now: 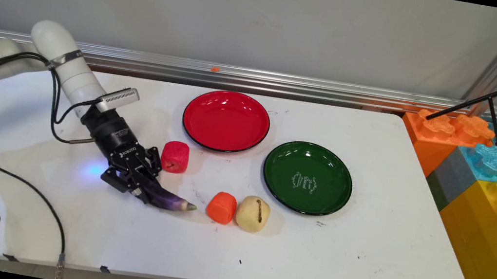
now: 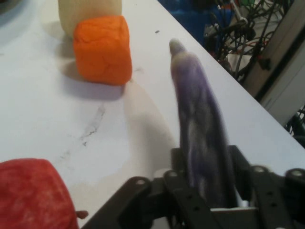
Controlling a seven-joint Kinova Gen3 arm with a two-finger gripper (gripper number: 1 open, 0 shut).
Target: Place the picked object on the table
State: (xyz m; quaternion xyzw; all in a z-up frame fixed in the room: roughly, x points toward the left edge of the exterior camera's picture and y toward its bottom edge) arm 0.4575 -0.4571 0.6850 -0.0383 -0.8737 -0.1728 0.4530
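— Main view first: what is the pincer doing?

— It is reaching low over the left part of the white surface, and its jaws are closing tight around the thick end of a purple eggplant.

— How is the eggplant looking?

— Long and tapering, glossy dark purple streaked with paler lilac, ending in a small greenish-grey tip. It is pointing away from the pincer toward the orange block, with its tip near that block but not touching it.

— And the hand view?

— It is showing the eggplant rising from between the black fingers, slightly blurred. The orange block is sitting beyond it, with a beige potato-like piece just behind.

— Anything else nearby?

— A red block is sitting just beside the pincer. Farther back, a red plate and a green plate are lying close together.
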